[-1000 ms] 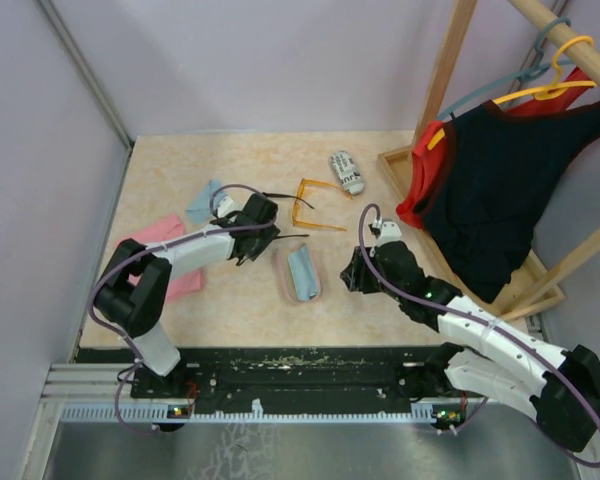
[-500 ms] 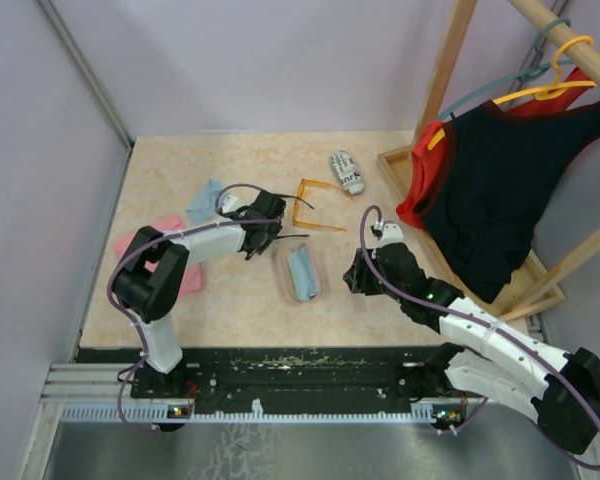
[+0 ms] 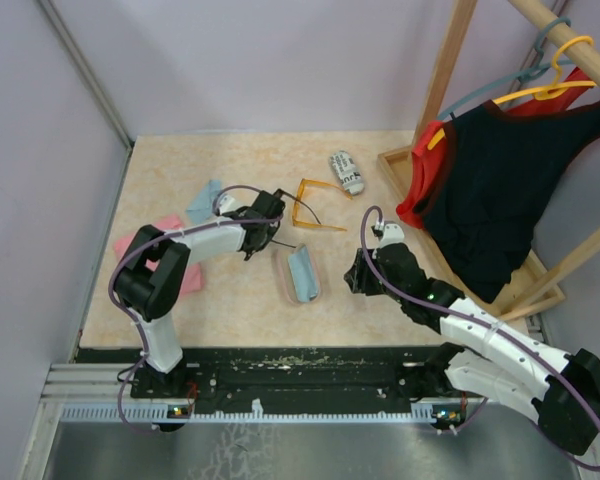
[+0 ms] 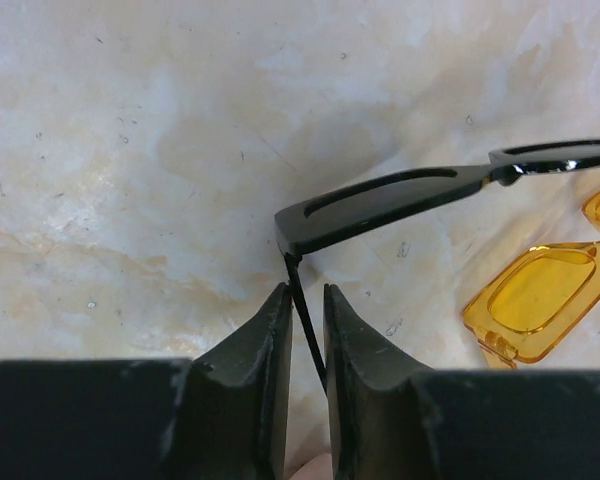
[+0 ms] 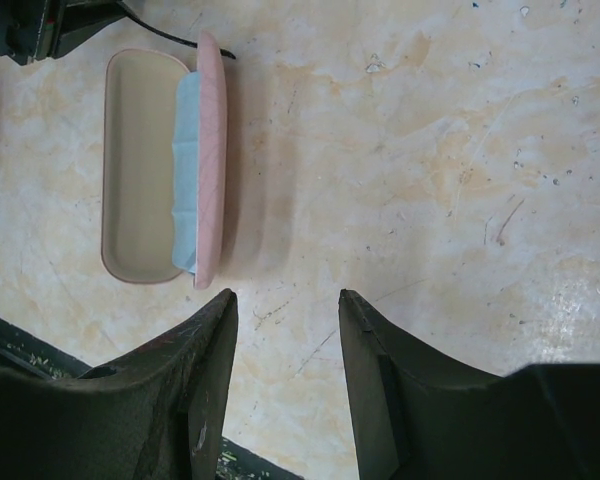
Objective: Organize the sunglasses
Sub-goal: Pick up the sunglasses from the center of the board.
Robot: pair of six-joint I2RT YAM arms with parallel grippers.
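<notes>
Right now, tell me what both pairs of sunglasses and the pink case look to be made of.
Black sunglasses: probably hard plastic, glossy; bright glints along the frame.
Orange sunglasses: translucent plastic, smooth; light passes through frame and lenses.
Pink case: stiff shell, matte, perhaps leatherette, hard to tell; no shine, pale smooth lining.

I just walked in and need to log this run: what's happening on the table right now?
The left pincer straddles one thin folding arm of the black sunglasses, jaws nearly shut; a firm grip isn't certain. The orange sunglasses lie just beside. The right pincer hangs open over bare table near the open pink case, holding nothing.
</notes>
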